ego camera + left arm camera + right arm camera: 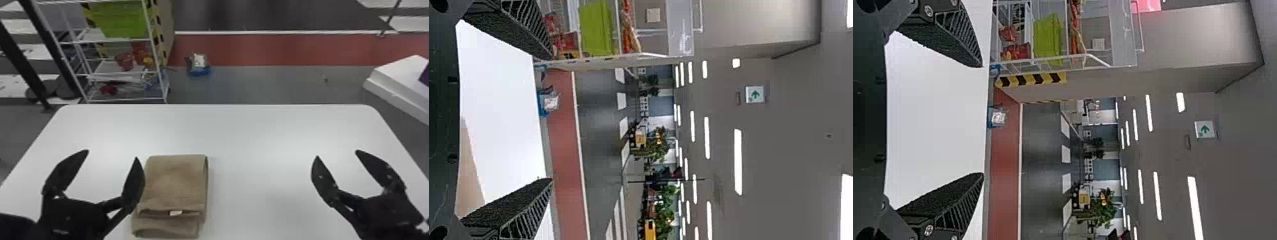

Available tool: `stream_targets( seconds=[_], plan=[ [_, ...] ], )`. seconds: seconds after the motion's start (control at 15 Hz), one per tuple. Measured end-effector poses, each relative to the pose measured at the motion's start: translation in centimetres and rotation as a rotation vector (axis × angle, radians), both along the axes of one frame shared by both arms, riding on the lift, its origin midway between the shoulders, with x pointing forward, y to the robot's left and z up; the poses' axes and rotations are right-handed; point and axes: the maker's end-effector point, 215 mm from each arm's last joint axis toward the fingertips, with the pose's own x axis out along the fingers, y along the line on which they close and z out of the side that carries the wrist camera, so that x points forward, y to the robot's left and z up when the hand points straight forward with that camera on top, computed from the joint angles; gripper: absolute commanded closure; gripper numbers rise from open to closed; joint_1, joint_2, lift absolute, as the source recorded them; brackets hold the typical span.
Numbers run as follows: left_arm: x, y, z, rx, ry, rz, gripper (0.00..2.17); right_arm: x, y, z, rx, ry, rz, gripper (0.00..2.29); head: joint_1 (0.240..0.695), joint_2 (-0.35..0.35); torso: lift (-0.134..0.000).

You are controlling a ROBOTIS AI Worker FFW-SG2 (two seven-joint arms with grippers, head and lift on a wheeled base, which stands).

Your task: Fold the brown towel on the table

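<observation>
My L hand (pixel 112 154) & R hand (pixel 337 153) are open above white bench (pixel 255 134); brown towel (pixel 175 182) folded nr my L, w/ pale tag (pixel 175 213). Rack (pixel 123 40), red floor strip (pixel 271 49) beyond; also green-arrow sign (pixel 755 94).

the brown towel (pixel 175 183) is lying on the white table (pixel 255 127), left of the middle. it is forming a compact, layered rectangle, its longer sides running away from the robot and a rounded fold showing along the right. at the near end, a lower layer is sticking out past the upper ones, where a small pale label (pixel 175 213) is showing.
</observation>
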Motion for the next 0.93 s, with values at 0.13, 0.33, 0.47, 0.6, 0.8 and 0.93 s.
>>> stream_targets(
  seconds=[0.13,0.33,0.47,0.6,0.8,0.93],
  plan=[
    [-0.1,-1.0,-0.8,-0.011,0.026,-0.014,0.01,-0.3,0.7,-0.3,0.002,0.015,0.005,0.12,0.695,0.038,-0.124],
    [-0.2,-1.4,-0.9,-0.017,0.03,-0.013,0.02,-0.7,0.6,-0.7,-0.002,0.026,0.005,0.12,0.695,0.03,-0.124],
    [-0.2,-1.2,-0.8,-0.018,0.029,-0.003,0.02,-0.9,0.5,-0.9,-0.002,0.032,0.005,0.12,0.695,0.031,-0.124],
    [-0.2,-1.0,-0.7,-0.019,0.026,0.005,0.02,-0.9,0.6,-0.9,0.0,0.035,0.004,0.12,0.695,0.034,-0.124],
    [0.0,-0.6,-0.4,-0.024,0.015,0.023,0.02,-0.7,0.7,-0.9,0.003,0.035,0.004,0.12,0.695,0.043,-0.124],
    [0.1,-0.3,-0.2,-0.027,0.01,0.028,0.02,-0.6,0.8,-0.9,0.005,0.038,0.005,0.12,0.695,0.048,-0.124]
  ],
)
